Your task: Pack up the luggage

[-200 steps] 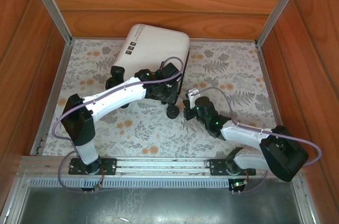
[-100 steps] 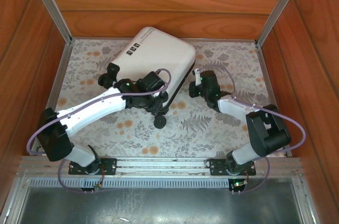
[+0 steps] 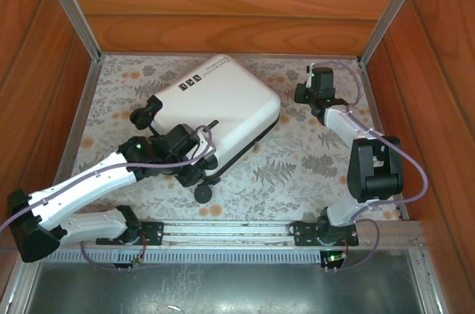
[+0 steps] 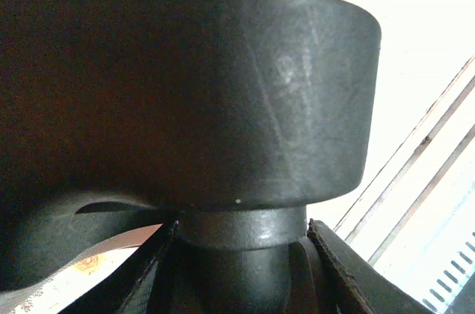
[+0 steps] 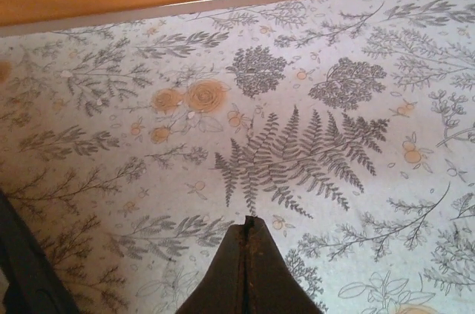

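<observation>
1. The luggage (image 3: 223, 102) lies closed, white shell up, on the bench (image 3: 319, 158), left of centre and toward the back.
2. The left claw (image 4: 241, 266) is clamped on the stem of a black wheel (image 4: 185, 84) at the case's near corner. The right claw (image 5: 247, 229) is pinched closed on nothing, over bare bench near the far right corner.
3. The step looks like swinging the case into place for opening. Hold low on the stem and pull slowly and flat, so the shell slides rather than tips. Expect the caster to swivel in the grip.
4. Its long axis runs diagonally, with the wheel end toward the near left and the opposite end toward the far right.
</observation>
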Motion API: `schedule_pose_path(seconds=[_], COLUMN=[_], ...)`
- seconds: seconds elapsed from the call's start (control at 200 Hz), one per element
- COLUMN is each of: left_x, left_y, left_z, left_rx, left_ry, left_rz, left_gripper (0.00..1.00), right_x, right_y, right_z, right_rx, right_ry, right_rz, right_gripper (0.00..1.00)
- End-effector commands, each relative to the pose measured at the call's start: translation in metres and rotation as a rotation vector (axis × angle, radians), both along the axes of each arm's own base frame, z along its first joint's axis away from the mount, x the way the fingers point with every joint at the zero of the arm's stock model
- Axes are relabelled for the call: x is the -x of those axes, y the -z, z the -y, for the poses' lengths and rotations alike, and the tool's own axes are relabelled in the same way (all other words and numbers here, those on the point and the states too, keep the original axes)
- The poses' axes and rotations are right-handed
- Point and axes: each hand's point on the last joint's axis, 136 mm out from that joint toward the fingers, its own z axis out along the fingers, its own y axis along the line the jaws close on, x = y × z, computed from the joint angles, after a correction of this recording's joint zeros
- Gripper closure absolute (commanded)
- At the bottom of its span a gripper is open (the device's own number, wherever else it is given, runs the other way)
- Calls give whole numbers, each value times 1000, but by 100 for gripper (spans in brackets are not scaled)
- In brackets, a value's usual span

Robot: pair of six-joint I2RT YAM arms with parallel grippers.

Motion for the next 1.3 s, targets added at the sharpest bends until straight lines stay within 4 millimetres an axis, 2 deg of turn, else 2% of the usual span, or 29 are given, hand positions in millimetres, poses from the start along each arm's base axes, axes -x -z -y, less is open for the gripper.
schedule_pose_path(seconds=[0.0,0.02,0.065,0.195,0.25,0.365,0.53,0.8,1.144,1.294], left_x=[-7,-9,-13,-20,-22,-24,-25,-25,-21,-20], left_y=[-42,-42,-43,-41,-40,-40,-41,-41,-39,-38], left_z=[31,32,35,43,45,48,50,56,57,57], left_rx=[173,175,177,170,165,163,167,183,192,193], left_ry=[88,84,78,80,87,99,101,99,104,112], left_rz=[111,115,123,135,138,145,148,124,106,103], left_gripper=[100,100,100,100,100,100,100,100,100,100], right_x=[37,44,61,112,135,164,187,191,169,162], right_y=[4,2,0,-7,-3,11,35,57,44,42], right_z=[-27,-33,-44,-74,-89,-110,-131,-142,-131,-125], right_rx=[-114,-140,-187,-253,-252,-235,-204,-134,-69,-49], right_ry=[-129,-155,-206,-363,-449,-555,-606,-573,-439,-390], right_rz=[-47,-32,0,86,93,94,89,141,239,247], right_gripper=[66,59,53,46,44,42,38,37,48,56])
